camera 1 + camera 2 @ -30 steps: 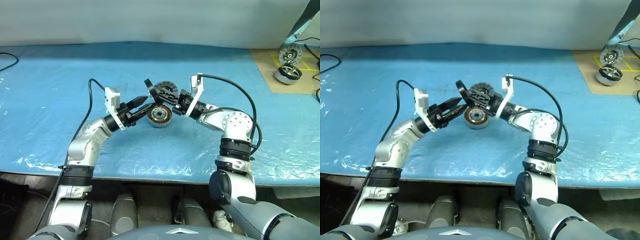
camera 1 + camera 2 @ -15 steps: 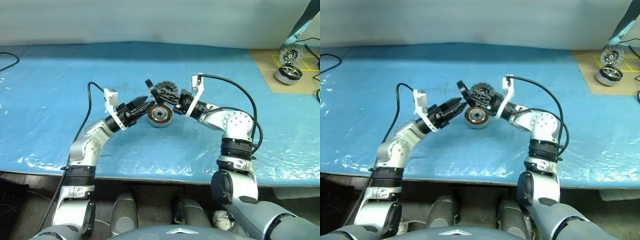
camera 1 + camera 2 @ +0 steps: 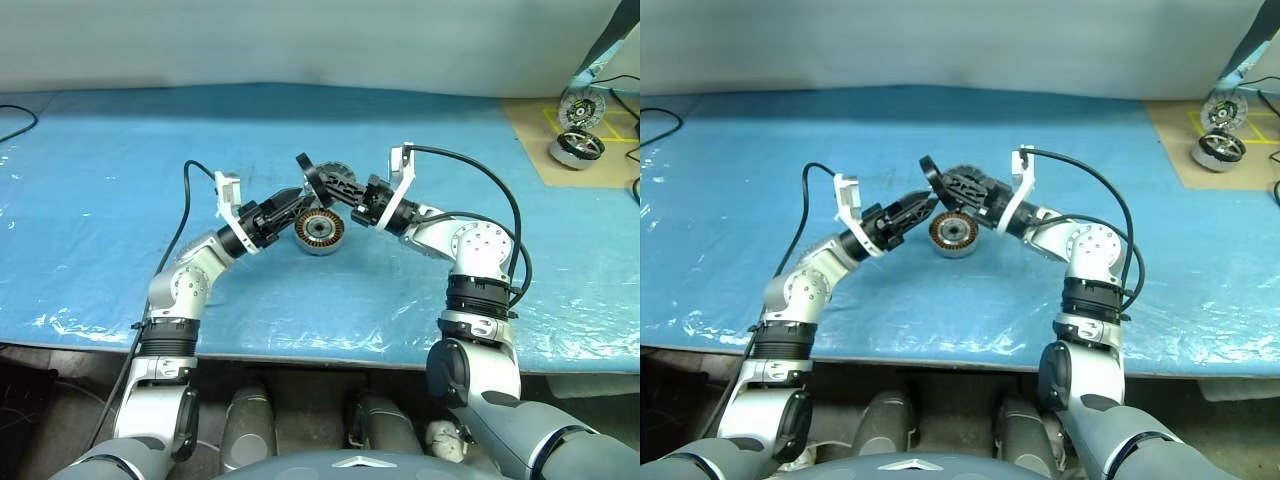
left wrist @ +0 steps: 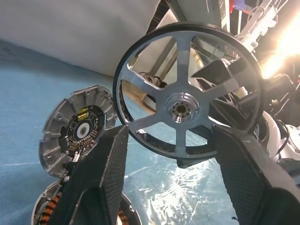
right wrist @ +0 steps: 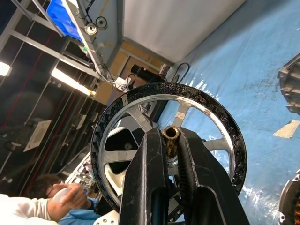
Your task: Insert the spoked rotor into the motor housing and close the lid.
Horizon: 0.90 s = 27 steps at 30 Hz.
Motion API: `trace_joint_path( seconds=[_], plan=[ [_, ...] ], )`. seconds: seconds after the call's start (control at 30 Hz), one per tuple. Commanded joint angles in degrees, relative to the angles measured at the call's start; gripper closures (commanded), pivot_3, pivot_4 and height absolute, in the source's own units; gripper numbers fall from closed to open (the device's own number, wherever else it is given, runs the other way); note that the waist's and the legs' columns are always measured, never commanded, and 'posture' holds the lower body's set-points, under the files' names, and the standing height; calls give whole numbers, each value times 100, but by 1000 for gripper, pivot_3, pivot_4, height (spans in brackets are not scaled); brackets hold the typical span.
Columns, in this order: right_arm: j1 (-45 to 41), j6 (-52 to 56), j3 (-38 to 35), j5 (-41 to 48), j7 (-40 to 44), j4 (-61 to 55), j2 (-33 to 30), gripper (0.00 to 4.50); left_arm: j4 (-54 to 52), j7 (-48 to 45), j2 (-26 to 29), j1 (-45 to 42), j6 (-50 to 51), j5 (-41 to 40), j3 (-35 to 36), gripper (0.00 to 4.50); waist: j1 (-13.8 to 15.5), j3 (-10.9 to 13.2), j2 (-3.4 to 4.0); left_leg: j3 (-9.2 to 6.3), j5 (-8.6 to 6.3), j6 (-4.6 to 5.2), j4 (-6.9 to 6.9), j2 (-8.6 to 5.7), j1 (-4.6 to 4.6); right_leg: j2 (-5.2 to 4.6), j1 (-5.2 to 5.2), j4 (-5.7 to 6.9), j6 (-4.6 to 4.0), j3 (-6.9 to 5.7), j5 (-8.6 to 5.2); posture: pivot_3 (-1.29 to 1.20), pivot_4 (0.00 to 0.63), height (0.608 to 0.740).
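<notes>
While the blue table cover (image 3: 100,200) spreads wide under both arms, the motor housing (image 3: 320,231) lies on it as the landmark, a low puck with copper windings around a silver centre. Just behind the housing lies the lid (image 4: 77,130), a ribbed grey disc with a dark centre. Above the housing, slightly to its rear, the spoked rotor (image 4: 187,93) hangs in the air, standing almost on edge. The right gripper (image 5: 169,140) has its two fingers pressed together on the small brass shaft at the rotor's hub. The left gripper (image 4: 171,154) comes from the left of the housing with its fingers spread apart, both on the same side of the rotor, and whether they touch it cannot be told.

The rotor looks thin, stiff and light, with smooth metal spokes that may slip. The hub shaft seems a narrow hold, so the dark rim is probably the safer place for a second grip.
</notes>
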Motion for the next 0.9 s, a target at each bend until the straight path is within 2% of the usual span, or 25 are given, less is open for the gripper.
trace_joint_path(
  seconds=[0.03,0.5,0.87,0.9],
  plan=[
    [-52,100,194,201,-5,-40,41,4500,-181,-149,84,-146,88,-180,67,1562,1,0,0,0,0,0,0,0,0,0,0,0,0,0,0,0,150,740],
    [-69,157,308,267,-5,4,-42,4500,-262,-247,-167,-250,285,-365,51,1562,7,0,0,0,0,0,0,1,0,-1,1,0,0,-1,0,0,150,740],
    [-112,133,356,239,0,69,-79,4500,48,-181,-386,-337,-163,73,-141,1562,9,0,0,-1,0,0,1,1,-2,-2,1,-1,0,-2,0,0,150,740],
    [-110,133,356,239,-1,70,-81,4500,54,-186,-395,-335,-182,76,-132,1739,9,0,0,-1,0,0,1,1,-2,-1,2,-2,0,-2,0,0,150,740]
  ],
)
